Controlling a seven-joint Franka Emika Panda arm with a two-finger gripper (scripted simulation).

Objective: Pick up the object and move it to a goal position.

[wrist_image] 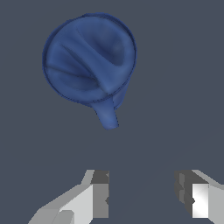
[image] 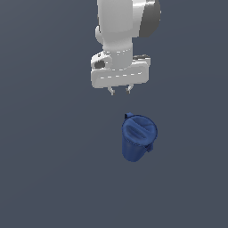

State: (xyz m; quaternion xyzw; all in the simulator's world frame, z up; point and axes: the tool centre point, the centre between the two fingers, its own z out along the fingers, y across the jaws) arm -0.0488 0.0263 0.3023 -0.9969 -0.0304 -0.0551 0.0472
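Observation:
The object [image: 138,138] is a dark blue tapered pitcher with a round rim, standing upright on the grey floor in the exterior view. Its handle points toward the exterior view's back left and a small spout sits at its near right rim. My gripper [image: 120,91] hangs above and behind it, a little to the exterior view's left, well apart from it. The two fingers are spread with nothing between them. In the wrist view the object [wrist_image: 89,61] shows from above, its rim and hollow visible, clear of the fingertips [wrist_image: 100,199].
A plain dark grey floor [image: 44,178] surrounds the pitcher. Nothing else stands on it in either view.

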